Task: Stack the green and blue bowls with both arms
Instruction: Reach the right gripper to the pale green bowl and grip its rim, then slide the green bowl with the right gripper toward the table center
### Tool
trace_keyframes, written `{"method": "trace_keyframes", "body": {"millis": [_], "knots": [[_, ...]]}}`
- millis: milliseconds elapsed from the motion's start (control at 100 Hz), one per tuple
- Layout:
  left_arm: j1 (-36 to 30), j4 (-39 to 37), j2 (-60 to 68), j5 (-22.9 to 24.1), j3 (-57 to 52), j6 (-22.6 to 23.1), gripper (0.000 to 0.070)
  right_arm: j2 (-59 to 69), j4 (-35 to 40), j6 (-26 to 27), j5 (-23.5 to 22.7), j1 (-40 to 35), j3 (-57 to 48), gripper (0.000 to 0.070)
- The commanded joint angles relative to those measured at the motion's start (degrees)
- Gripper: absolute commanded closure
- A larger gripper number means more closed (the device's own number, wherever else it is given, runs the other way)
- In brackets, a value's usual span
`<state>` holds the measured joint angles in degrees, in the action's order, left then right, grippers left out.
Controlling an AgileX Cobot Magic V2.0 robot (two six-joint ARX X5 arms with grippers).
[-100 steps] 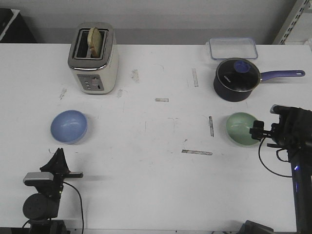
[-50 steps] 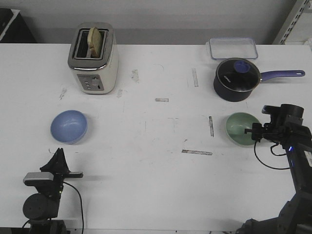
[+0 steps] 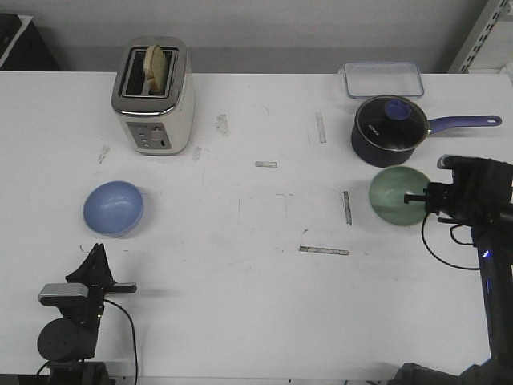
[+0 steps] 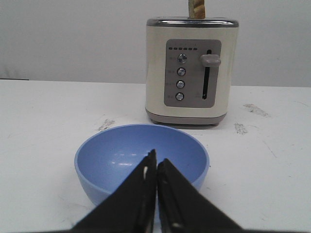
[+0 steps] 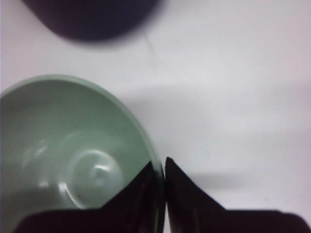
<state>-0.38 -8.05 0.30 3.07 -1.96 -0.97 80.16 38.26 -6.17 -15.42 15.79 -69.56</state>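
I have the right gripper (image 3: 417,197) clenched on the rim of the green bowl (image 3: 394,195). In the right wrist view the two fingers (image 5: 146,187) pinch the bowl wall between them, one inside and one outside. In the front view the green bowl sits at the 3 o'clock side of the table (image 3: 256,305), just at 6 o'clock of the dark saucepan (image 3: 388,131), and it looks tipped toward the camera, so I judge it is lifted or at least tilted off the surface.

The blue bowl (image 3: 114,208) rests upright at the 9 o'clock side of the table, at 6 o'clock of the toaster (image 3: 153,95). The left gripper (image 4: 155,194) is clenched on nothing; in the left wrist view its closed tips point at the near rim of the blue bowl (image 4: 142,160), apart from it as far as I can tell.

Step in hand: carry the green bowl to the middle of the table. Procedure as I judge it:

1. Raise the green bowl clear of the saucepan and its handle before any sideways travel.
2. Hold the pinch firm. A one-sided rim grip lets the bowl swing, so I would move slowly and level it.
3. Travel toward 9 o'clock, passing well clear of the toaster.
4. Centre over the middle of the table, lower until it rests there, then release.

The left arm could then bring the blue bowl over for stacking.
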Motion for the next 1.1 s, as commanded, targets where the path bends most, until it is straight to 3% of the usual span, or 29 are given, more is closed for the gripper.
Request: {"method": "trace_keyframes", "body": {"millis": [0, 200, 380, 500, 590, 980, 1040, 1090], "knots": [[0.09, -0.59, -0.11, -0.04, 1.20, 0.09, 0.0698, -1.90, -0.52, 3.17, -3.32, -3.50, -3.02, 0.0700], [0.09, -0.59, -0.11, -0.04, 1.20, 0.09, 0.0698, -3.21, -0.20, 8.96, -7.23, -20.63, -5.44, 0.0700], [0.09, -0.59, -0.11, -0.04, 1.20, 0.09, 0.0698, 1.36, 1.44, 8.85, -3.41, -38.03, -5.31, 0.0700], [0.09, -0.59, -0.11, -0.04, 1.20, 0.11, 0.0698, 6.80, 1.53, 7.23, 0.22, -45.75, -5.29, 0.0700], [0.09, -0.59, -0.11, -0.04, 1.20, 0.11, 0.0698, 11.28, 1.09, 6.60, 2.25, -48.96, -5.29, 0.0700], [0.09, -0.59, -0.11, -0.04, 1.20, 0.11, 0.0698, 19.74, 0.33, 5.90, 1.99, -51.15, -5.29, 0.0699], [0.09, -0.59, -0.11, -0.04, 1.20, 0.11, 0.0698, 19.63, 0.83, 5.92, 1.95, -51.08, -5.33, 0.0675], [0.09, -0.61, -0.11, -0.04, 1.20, 0.09, 0.0698, 19.63, 1.44, 5.90, 1.88, -51.08, -5.46, 0.0590]]}}
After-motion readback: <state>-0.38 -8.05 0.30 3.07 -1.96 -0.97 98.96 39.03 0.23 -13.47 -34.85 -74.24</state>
